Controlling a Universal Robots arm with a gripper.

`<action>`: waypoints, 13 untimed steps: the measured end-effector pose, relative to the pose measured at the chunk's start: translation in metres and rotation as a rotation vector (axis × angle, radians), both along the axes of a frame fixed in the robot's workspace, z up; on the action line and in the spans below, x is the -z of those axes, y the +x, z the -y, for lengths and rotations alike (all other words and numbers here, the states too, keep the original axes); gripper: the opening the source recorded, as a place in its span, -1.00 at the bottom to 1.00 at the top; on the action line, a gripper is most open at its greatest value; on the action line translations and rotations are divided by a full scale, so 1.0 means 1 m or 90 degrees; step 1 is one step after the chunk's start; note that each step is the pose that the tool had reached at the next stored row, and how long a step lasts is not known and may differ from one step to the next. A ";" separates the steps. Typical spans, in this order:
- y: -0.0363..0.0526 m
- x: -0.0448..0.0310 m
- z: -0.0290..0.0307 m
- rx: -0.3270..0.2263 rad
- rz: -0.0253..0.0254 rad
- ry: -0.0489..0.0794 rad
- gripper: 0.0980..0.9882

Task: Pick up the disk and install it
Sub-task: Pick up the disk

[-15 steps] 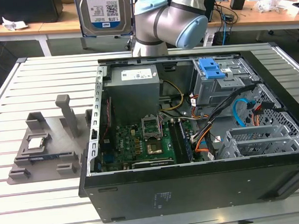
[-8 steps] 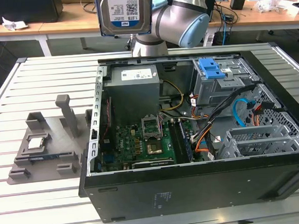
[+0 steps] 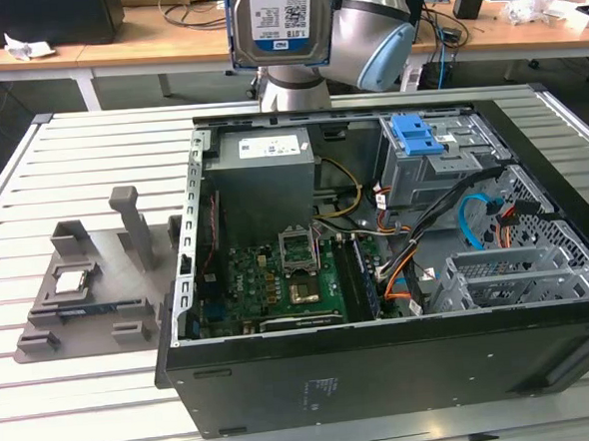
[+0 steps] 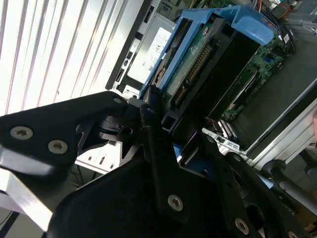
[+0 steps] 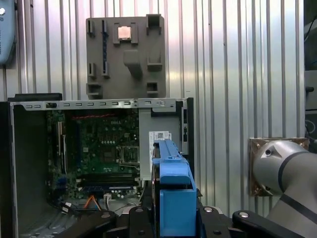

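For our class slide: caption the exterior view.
Robot arm holding the disk upright above the open computer case on a slatted table.

Robotics lab, slatted aluminium tabletop [image 3: 105, 392] beneath the end effector [image 5: 173, 218], opened computer case [image 3: 383, 365] under it, cable-strewn wooden benches [image 3: 164, 49] behind.

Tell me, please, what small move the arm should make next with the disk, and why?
Probably carry the disk toward the exterior view's right, until it hangs over the drive cage. The gripper holds it upright, high above the open case, and the cage with its blue latch lies further right.
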State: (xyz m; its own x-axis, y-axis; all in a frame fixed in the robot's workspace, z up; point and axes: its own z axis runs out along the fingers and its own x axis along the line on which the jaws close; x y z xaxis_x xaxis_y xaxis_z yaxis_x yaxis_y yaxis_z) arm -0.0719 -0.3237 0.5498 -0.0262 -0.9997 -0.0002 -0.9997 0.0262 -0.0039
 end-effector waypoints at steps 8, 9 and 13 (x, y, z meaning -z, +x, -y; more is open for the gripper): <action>0.0333 0.0000 -0.0007 0.000 -0.0004 0.000 -0.40; 0.0391 0.0000 -0.0008 0.000 -0.0006 0.000 -0.40; 0.0563 0.0000 -0.0011 0.000 -0.0010 0.000 -0.40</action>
State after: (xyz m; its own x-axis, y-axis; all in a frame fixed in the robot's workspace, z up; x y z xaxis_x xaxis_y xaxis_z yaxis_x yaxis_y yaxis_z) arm -0.0156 -0.3227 0.5497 -0.0262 -0.9997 -0.0001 -0.9997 0.0262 -0.0024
